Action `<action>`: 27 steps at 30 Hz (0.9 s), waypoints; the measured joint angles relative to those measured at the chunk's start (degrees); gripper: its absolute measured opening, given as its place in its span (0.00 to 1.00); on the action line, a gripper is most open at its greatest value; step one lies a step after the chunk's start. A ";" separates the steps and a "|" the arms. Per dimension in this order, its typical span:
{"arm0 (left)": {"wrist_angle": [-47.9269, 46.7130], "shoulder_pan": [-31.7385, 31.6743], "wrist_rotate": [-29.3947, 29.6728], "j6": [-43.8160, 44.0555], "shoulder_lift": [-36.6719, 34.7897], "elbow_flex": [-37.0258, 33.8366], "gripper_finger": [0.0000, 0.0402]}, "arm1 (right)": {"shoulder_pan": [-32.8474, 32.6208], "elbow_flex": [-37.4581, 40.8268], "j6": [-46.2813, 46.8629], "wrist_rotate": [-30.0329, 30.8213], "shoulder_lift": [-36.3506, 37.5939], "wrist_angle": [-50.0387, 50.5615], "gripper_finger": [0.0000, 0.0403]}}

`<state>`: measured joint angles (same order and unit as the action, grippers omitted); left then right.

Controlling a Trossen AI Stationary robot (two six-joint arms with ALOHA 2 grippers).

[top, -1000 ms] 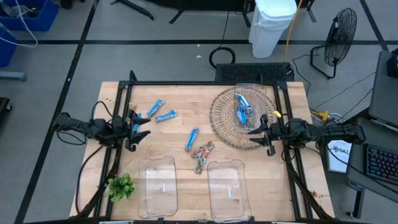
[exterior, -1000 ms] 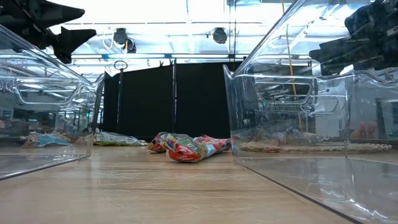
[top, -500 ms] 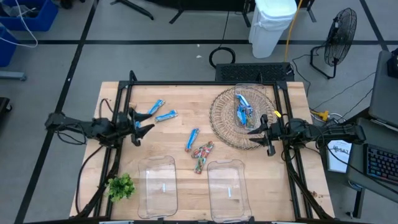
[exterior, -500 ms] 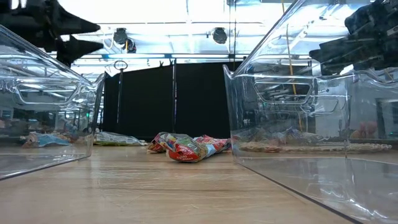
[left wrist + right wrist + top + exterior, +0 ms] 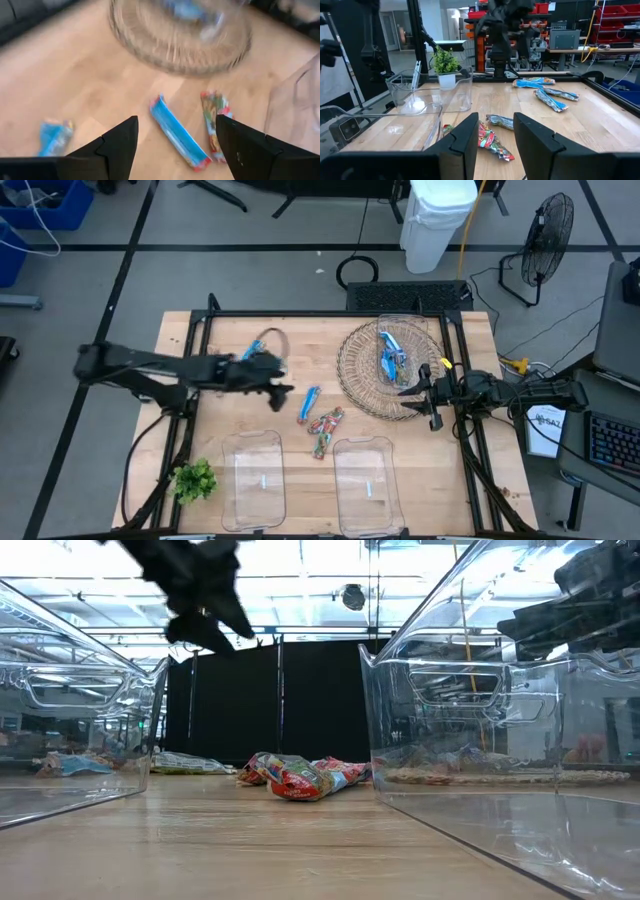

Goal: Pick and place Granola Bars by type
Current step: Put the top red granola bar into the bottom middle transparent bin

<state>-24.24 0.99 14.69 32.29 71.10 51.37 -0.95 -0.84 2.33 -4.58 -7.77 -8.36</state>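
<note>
Over the middle of the light wooden tabletop (image 5: 300, 345), the left gripper (image 5: 281, 392) hangs with its two dark fingers (image 5: 117, 145) spread wide and nothing between them. Just beyond them, toward three o'clock in the overhead view, a slim bright blue wrapped granola bar (image 5: 310, 402) lies flat on the wood; the wrist camera shows it (image 5: 177, 132) between the fingertips' lines, apart from both. Beside it, at about four o'clock, sits a small cluster of red, green and orange multicoloured wrapped bars (image 5: 325, 430), touching one another. Two more blue wrapped bars (image 5: 262, 355) lie at about eleven o'clock of the gripper, partly covered by the arm.

At the table's three o'clock edge the right gripper (image 5: 408, 391) waits beside the round woven wire basket (image 5: 355, 365), its fingers (image 5: 462, 140) part-way apart and holding nothing that can be seen. Inside the basket rest several blue wrapped bars (image 5: 390, 355), piled loosely.

Toward six o'clock stand two clear plastic rectangular bins, the left bin (image 5: 255, 478) and the right bin (image 5: 367, 480), side by side and upright; no bars show in either. A green leafy sprig (image 5: 195, 479) sits at about eight o'clock, next to the left bin.

Beyond the table, at twelve o'clock, a tall white plastic bin (image 5: 437, 222) stands on the grey floor (image 5: 250, 270), with a black pedestal fan (image 5: 548, 235) at about two o'clock and a keyboard (image 5: 612, 445) at three.
</note>
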 joint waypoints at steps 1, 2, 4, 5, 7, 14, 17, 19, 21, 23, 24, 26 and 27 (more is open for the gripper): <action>-3.07 -0.64 -1.85 1.07 3.42 3.21 0.66 | 0.00 0.00 0.02 0.00 0.00 0.00 0.28; -5.60 -1.13 -3.66 2.39 6.61 6.34 0.66 | 0.00 0.00 0.01 -0.01 -0.02 0.00 0.28; -10.16 -1.77 -6.42 4.26 12.26 11.72 0.66 | 0.00 0.00 0.01 -0.02 0.00 0.00 0.28; -12.38 -1.88 -7.48 4.77 14.67 13.94 0.66 | 0.00 0.00 0.02 -0.01 -0.01 0.00 0.28; -15.47 -1.76 -9.04 5.81 19.18 17.66 0.66 | 0.00 0.00 0.02 0.00 -0.01 -0.02 0.28; -19.11 -1.24 -13.27 8.66 29.04 22.58 0.66 | 0.00 0.00 0.02 0.00 -0.02 -0.02 0.28; -18.74 -1.24 -13.59 8.85 31.48 22.58 0.66 | 0.00 0.00 0.00 0.00 -0.02 0.00 0.28; -18.85 -1.22 -13.47 9.44 32.99 22.58 0.66 | 0.00 0.00 0.02 -0.01 -0.02 0.00 0.28; -18.70 -1.18 -13.18 9.89 34.52 22.58 0.66 | 0.00 0.00 0.02 -0.01 -0.01 0.00 0.28; -18.65 -1.21 -13.15 9.94 35.93 22.58 0.66 | 0.00 0.00 0.02 0.00 -0.02 0.00 0.28; -18.63 -1.22 -13.10 10.01 36.68 22.58 0.66 | 0.00 0.00 0.00 0.00 0.00 -0.02 0.28; -18.59 -1.22 -12.87 10.30 37.84 22.56 0.66 | 0.00 0.00 0.02 0.00 -0.02 -0.02 0.28; -18.40 -1.22 -12.74 10.30 38.37 22.56 0.66 | 0.00 0.00 0.00 0.00 0.00 -0.02 0.28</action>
<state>-42.64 -0.23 1.95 42.59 109.47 73.93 -0.95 -0.84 2.33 -4.58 -7.78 -8.38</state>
